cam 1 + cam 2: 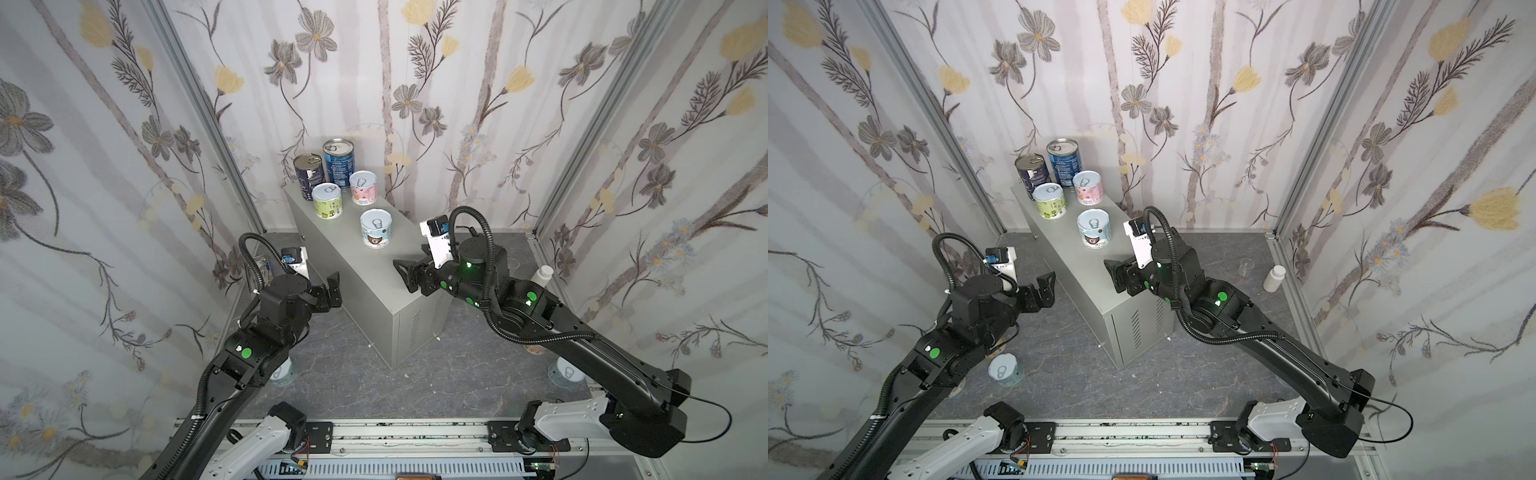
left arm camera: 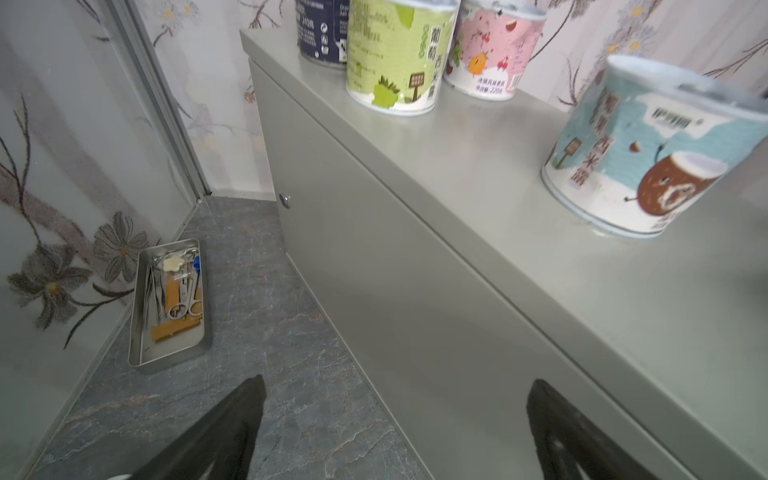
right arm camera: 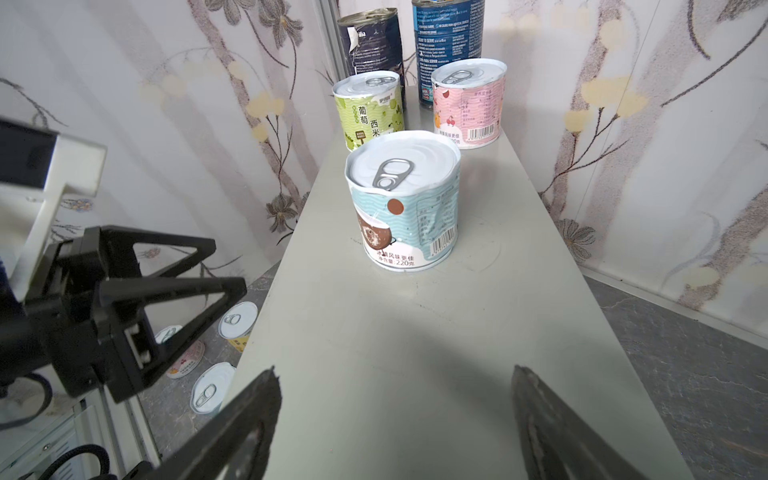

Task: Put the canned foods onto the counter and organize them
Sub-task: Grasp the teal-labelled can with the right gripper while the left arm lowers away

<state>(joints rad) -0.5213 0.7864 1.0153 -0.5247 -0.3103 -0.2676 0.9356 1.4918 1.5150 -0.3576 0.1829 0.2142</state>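
Observation:
The counter (image 1: 370, 286) is a grey cabinet. At its far end stand two tall dark blue cans (image 1: 338, 160) (image 1: 308, 174), a green can (image 1: 327, 200) and a pink can (image 1: 363, 188). A light blue can (image 3: 403, 203) stands nearer the middle. More cans are on the floor, one by my left arm (image 1: 1005, 370) and several beside the counter (image 3: 239, 324). My right gripper (image 3: 395, 370) hovers open and empty over the counter's near end, short of the light blue can. My left gripper (image 2: 397, 380) is open and empty beside the counter's left face.
A metal tray of tools (image 2: 170, 303) lies on the floor by the left wall. A white pill bottle (image 1: 1274, 277) and a clear cup (image 1: 1246, 266) stand on the floor at the right. Flowered walls close in on three sides.

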